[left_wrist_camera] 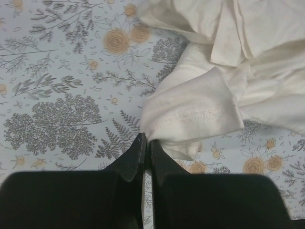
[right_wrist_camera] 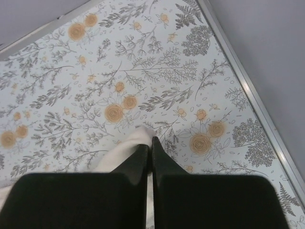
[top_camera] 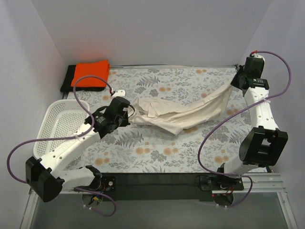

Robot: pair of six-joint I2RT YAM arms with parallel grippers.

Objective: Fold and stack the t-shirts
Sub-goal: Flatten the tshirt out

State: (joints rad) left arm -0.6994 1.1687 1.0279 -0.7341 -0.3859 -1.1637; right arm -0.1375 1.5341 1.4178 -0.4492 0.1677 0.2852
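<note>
Seen from above: a bench (top_camera: 157,152) covered in a grey and orange floral print. A cream t-shirt (top_camera: 183,114) lies crumpled across the middle of it, drawn out into a long band between two robot arms.

The left tool (top_camera: 129,113) has its two black fingers pressed together on the shirt's left end, pinching the edge of the cloth well above the bench. The right tool (top_camera: 234,87), near the far right corner, is clamped on the shirt's other end. That end rises off the bench, and a bunch of cream cloth shows at the fingertips.

In the far left corner, a folded orange t-shirt (top_camera: 90,73) rests on top of a folded black t-shirt (top_camera: 66,80). A white perforated basket (top_camera: 57,124) stands at the bench's left edge, beside the left arm.
</note>
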